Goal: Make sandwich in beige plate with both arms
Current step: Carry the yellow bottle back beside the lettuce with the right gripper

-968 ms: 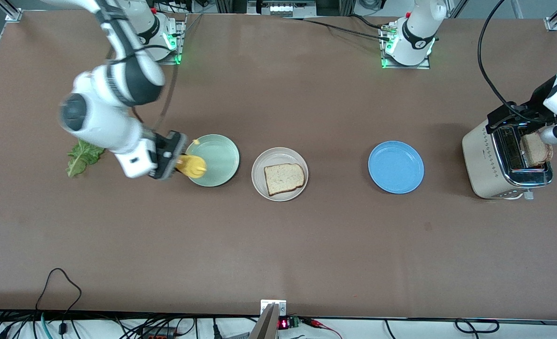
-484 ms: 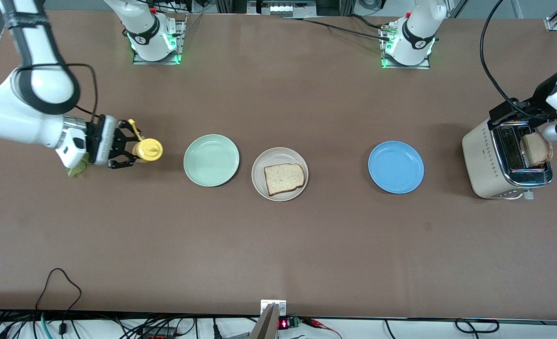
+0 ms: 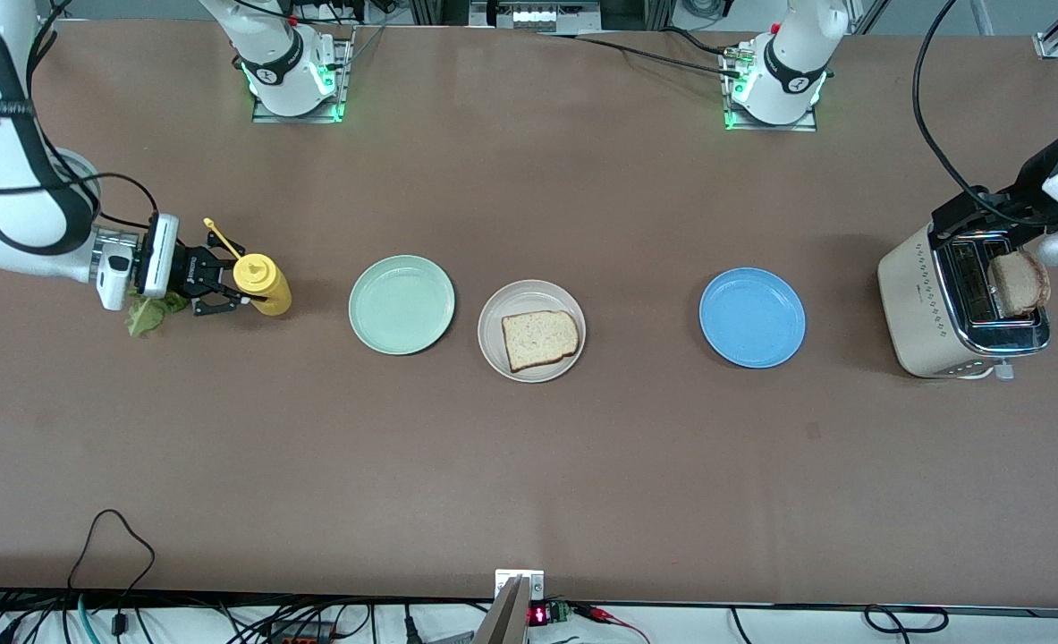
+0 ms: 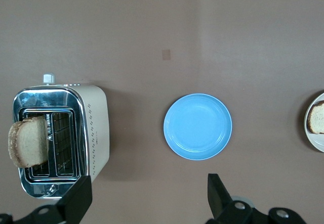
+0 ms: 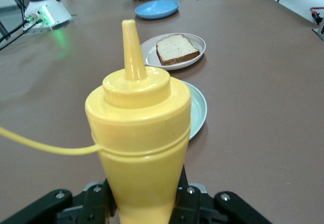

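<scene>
The beige plate (image 3: 493, 351) sits mid-table with one bread slice (image 3: 539, 340) lying on it. A second slice (image 3: 1019, 283) stands up out of the toaster (image 3: 926, 309) at the left arm's end. The lettuce leaf (image 3: 146, 316) lies at the right arm's end, partly hidden under the right hand. My right gripper (image 3: 242, 286) is shut on a yellow squeeze bottle (image 5: 139, 133), held tilted between the lettuce and the mint-green plate (image 3: 402, 304). My left gripper (image 4: 148, 181) hangs open and empty over bare table beside the toaster.
A blue plate (image 3: 752, 317) lies between the beige plate and the toaster. The bottle's loose cap strap (image 3: 217, 235) sticks out sideways. A black cable (image 3: 926, 134) loops above the toaster. Both arm bases (image 3: 292, 67) stand along the table's back edge.
My right arm swung the yellow bottle away from over the mint-green plate toward its own end of the table, and now holds it beside the lettuce. The left arm barely moved.
</scene>
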### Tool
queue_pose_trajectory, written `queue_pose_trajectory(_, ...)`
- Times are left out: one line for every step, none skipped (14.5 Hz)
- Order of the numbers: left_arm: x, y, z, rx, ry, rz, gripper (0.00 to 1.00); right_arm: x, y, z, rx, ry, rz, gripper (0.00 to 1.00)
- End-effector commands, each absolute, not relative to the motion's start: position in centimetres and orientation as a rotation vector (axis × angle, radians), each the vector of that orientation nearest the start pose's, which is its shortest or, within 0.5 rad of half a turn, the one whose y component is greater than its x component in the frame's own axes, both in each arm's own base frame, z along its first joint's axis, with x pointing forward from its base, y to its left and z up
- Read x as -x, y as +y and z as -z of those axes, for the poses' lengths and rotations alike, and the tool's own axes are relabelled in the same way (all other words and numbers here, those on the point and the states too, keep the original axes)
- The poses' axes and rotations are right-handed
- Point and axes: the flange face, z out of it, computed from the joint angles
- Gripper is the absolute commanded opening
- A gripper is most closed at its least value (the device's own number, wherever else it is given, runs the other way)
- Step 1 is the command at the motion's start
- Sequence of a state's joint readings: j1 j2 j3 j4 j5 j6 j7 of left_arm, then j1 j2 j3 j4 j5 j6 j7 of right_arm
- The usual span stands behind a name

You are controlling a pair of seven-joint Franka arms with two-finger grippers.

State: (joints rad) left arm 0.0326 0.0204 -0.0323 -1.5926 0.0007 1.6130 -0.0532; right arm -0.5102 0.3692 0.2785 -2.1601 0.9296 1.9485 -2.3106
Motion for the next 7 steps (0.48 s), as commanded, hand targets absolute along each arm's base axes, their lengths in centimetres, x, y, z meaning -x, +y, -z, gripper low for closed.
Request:
queue_pose_trajectory(-56.0,0.1,-61.4,3.129,-0.062,0.008,1.00,-51.4,-7.6,-19.8,1.604,-1.451,0.898,0.02)
queue_pose_trajectory(-56.0,0.1,-61.4,3.128,-0.062,0.005,1.00,-51.1,-7.8,-19.1,1.590,-1.424,0.912,0.02)
queue_pose_trajectory(-56.0,0.1,-61.3,3.128,-0.062,0.003,1.00,-51.0,-7.7,-18.6,1.578,-1.398,0.920,0.02)
queue_pose_trajectory(-56.1,0.1,-61.2,3.129,-0.062,-0.002,1.00,-50.9,-7.7,-18.2,1.573,-1.392,0.928,0.04)
queue_pose_trajectory(-56.1,0.1,-61.2,3.129,-0.062,-0.002,1.00,-50.7,-7.7,-17.6,1.573,-1.378,0.926,0.08)
queue_pose_trajectory(-56.1,0.1,-61.2,3.128,-0.062,-0.002,1.00,-50.6,-7.9,-17.3,1.573,-1.366,0.926,0.09)
queue_pose_trajectory(-56.0,0.0,-61.1,3.128,-0.059,-0.004,1.00,-50.4,-8.3,-16.8,1.581,-1.350,0.926,0.16)
